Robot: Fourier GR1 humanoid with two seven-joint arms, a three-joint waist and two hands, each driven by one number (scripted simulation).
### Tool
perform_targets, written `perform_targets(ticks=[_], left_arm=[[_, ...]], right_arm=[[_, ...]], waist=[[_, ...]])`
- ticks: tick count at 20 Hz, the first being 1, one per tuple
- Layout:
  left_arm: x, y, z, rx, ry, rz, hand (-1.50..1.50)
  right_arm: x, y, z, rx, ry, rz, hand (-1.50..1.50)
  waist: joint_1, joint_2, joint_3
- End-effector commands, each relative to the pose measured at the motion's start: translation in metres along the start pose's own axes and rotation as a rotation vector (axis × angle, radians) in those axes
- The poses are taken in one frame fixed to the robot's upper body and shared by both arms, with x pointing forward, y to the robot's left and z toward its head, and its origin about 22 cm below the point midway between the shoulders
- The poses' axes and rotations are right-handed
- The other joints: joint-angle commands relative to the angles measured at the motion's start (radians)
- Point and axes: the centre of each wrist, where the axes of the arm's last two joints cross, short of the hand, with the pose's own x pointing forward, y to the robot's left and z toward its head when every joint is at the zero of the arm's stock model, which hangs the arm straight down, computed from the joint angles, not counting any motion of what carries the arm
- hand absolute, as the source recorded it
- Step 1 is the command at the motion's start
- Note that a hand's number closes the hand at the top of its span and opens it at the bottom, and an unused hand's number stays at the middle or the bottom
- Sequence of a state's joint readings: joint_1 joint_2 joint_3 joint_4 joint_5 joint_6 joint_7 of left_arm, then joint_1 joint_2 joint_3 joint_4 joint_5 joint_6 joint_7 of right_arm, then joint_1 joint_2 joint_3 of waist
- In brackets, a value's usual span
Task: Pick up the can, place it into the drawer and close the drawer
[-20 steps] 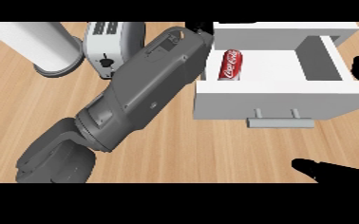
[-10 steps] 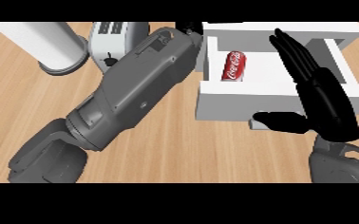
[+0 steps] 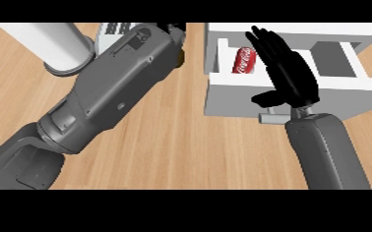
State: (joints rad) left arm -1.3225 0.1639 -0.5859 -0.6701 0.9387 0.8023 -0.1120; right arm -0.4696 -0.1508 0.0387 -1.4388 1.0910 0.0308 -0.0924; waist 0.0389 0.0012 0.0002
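A red can point(image 3: 244, 60) lies on its side inside the open white drawer point(image 3: 225, 96), near its left wall. My right hand point(image 3: 292, 76) is held flat above the drawer's front part, fingers straight and pointing away, thumb out to the left just over the grey handle point(image 3: 272, 120). It holds nothing and stands just right of the can. My left forearm point(image 3: 116, 93) runs from the lower left up to the top middle. Only a black bit of the left hand point(image 3: 174, 28) shows there, left of the drawer.
A tall white cylinder point(image 3: 54, 42) on a grey base stands at the back left. A white toaster point(image 3: 116, 28) peeks out behind the left forearm. Bare wooden counter point(image 3: 196, 152) lies in front of the drawer.
My right hand has come up from the lower right edge and moved left over the drawer's front. The can still lies in the drawer. The left arm stays stretched beside it.
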Motion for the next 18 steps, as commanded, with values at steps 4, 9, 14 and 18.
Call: perform_targets(ticks=[4, 9, 14, 18], left_arm=[[0.015, 0.019, 0.004, 0.000, 0.002, 0.008, -1.50], [0.007, 0.053, 0.006, 0.032, -0.005, 0.007, -1.50], [0.015, 0.050, 0.006, 0.018, 0.005, -0.020, -1.50], [0.015, 0.057, 0.008, 0.028, -0.001, -0.001, -1.50]], right_arm=[[-0.012, 0.056, -0.026, 0.037, 0.061, 0.082, -1.50], [-0.020, 0.073, -0.035, 0.024, 0.080, 0.153, -1.50], [-0.043, 0.077, -0.042, -0.012, 0.097, 0.174, -1.50], [-0.035, 0.086, -0.056, -0.064, 0.106, 0.191, -1.50]], waist=[[0.016, 0.002, 0.001], [0.005, 0.001, 0.000], [0.000, 0.007, 0.001], [0.019, 0.015, 0.001]])
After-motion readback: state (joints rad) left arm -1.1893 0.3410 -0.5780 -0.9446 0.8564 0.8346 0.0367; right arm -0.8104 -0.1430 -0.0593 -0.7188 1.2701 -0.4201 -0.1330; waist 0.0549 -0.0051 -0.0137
